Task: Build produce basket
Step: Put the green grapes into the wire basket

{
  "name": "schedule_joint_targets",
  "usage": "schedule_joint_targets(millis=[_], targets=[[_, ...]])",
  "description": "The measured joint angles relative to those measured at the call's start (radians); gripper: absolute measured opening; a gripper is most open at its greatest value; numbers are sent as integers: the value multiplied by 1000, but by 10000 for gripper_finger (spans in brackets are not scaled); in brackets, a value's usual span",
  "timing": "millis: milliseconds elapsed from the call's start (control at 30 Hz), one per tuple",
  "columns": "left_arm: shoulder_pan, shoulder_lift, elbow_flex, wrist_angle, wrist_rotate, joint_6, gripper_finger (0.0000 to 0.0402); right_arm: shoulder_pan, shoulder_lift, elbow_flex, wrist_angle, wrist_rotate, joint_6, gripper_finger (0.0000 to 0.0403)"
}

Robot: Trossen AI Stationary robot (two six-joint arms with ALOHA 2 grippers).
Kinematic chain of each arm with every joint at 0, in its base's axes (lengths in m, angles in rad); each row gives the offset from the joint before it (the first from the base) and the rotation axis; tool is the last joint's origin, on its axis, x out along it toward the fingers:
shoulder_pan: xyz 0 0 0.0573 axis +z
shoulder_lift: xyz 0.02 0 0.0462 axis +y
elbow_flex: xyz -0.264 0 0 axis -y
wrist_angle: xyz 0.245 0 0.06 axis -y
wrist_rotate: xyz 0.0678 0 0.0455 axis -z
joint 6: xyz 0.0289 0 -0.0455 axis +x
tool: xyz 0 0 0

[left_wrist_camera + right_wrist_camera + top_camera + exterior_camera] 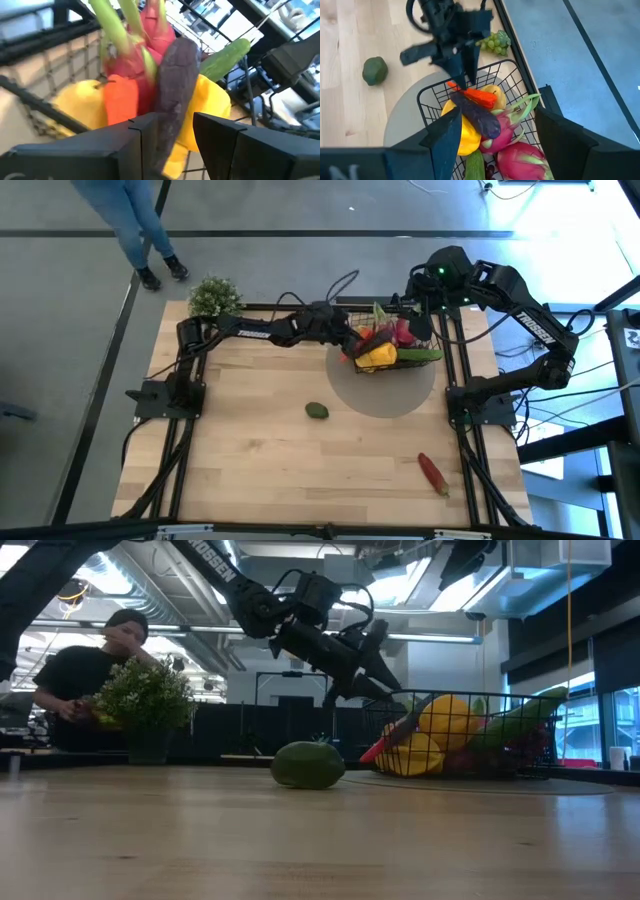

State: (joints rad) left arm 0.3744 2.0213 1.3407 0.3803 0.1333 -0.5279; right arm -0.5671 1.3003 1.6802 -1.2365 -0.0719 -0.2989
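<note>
Over the basket [427, 102], left gripper [170, 132] clamped on eggplant [172, 95].

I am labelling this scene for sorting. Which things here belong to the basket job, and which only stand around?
Belonging to the job:
basket
eggplant, held over the basket by the left gripper
avocado
chili
green grapes

Only standing around:
potted plant
right gripper, waiting above the basket
</note>
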Motion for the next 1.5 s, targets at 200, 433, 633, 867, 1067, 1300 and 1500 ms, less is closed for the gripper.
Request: schedule_joint_targets(millis=[200,433,633,867,1067,1300,1500], targets=[[44,-86,0,-134,-40,97,117,0,0,0,-17,0,-1,240],[96,-264,2,-472,-193,77,117,0,0,0,-18,-1,0,240],[142,-315,2,-787,-224,-108,117,0,0,0,-18,-7,2,240],[171,-260,1,-836,-164,-106,117,0,0,0,-2,-21,5,240],[209,-218,1,-837,-155,-29,117,0,0,0,-2,-144,6,240],[258,-202,2,-826,-115,61,117,0,0,0,-2,-208,11,240],[316,-156,2,-790,14,94,117,0,0,0,21,-211,29,240]])
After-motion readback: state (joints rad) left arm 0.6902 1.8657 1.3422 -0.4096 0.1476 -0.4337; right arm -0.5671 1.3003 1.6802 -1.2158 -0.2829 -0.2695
